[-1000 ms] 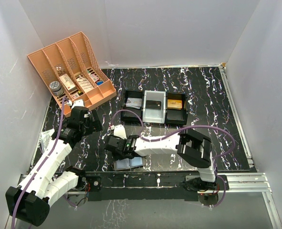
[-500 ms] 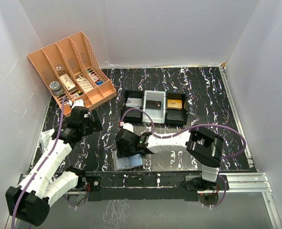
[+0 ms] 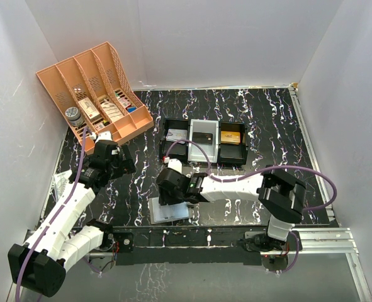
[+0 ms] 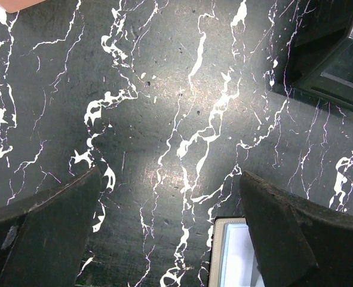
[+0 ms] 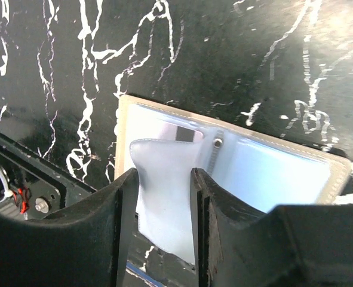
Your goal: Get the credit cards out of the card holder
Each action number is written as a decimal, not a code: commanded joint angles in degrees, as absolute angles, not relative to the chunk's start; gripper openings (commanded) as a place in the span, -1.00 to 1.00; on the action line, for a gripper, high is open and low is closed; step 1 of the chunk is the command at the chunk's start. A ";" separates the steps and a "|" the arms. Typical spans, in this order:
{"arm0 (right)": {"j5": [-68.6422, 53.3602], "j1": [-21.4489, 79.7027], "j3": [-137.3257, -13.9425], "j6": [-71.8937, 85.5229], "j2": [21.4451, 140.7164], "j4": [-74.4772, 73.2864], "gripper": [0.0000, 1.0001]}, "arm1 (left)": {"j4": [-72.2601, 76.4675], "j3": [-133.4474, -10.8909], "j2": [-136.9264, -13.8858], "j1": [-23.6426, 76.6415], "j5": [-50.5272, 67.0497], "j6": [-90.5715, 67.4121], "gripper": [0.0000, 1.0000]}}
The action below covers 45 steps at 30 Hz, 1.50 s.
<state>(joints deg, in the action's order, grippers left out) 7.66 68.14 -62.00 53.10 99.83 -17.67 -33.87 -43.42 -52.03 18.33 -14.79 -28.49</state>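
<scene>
Both arms bent low, the right reaching across.
The left arm (image 3: 72,201) folds forward, the left gripper (image 4: 170,176) facing down with fingers (image 4: 51,227) spread wide. The right arm (image 3: 236,187) stretches leftward, the right gripper (image 5: 164,176) narrowed to a slim gap.
</scene>
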 commanded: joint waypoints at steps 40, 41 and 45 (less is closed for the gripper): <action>16.65 67.94 -52.89 58.05 77.28 -26.76 -0.14 | -33.53 -44.18 -52.30 18.07 -12.53 -27.29 0.97; 15.10 67.94 -52.86 58.01 77.04 -24.13 -0.14 | -33.32 -44.14 -52.30 18.10 -12.16 -27.13 0.97; 8.93 67.94 -51.46 57.99 77.70 -11.37 -0.17 | -32.87 -43.81 -52.25 18.08 -11.43 -26.89 0.97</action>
